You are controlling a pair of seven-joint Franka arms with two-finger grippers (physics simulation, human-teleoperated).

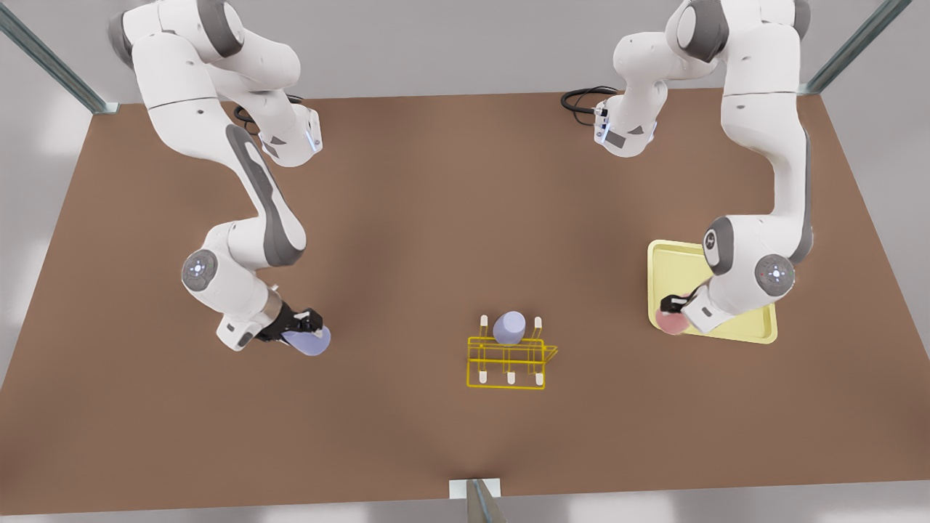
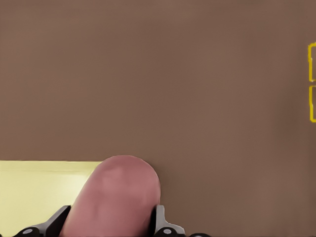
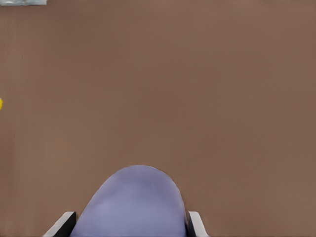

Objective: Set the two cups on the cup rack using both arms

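Your left gripper sits at the front view's right, over the near corner of the flat pale-yellow rimmed tray. Its black fingers are clamped on either side of the soft pink tapered tumbler, which pokes out past the fingertips. In the left wrist view the soft pink tapered tumbler fills the space between the fingers, lying half over the tray's edge and half over the brown desk.

Your right gripper is at the front view's left, low over the brown desk. It is closed on the pale lavender tapered tumbler, held tilted with its rounded end pointing away from the wrist. The right wrist view shows that pale lavender tapered tumbler wedged between the two fingers, bare desk beyond it.

Between your two grippers, well apart from both, stands the small bright-yellow thin-wire rack with white-tipped pegs. A second lavender tumbler already sits on its far row of pegs; the near pegs are free. A sliver of the rack shows at the edge of the left wrist view.
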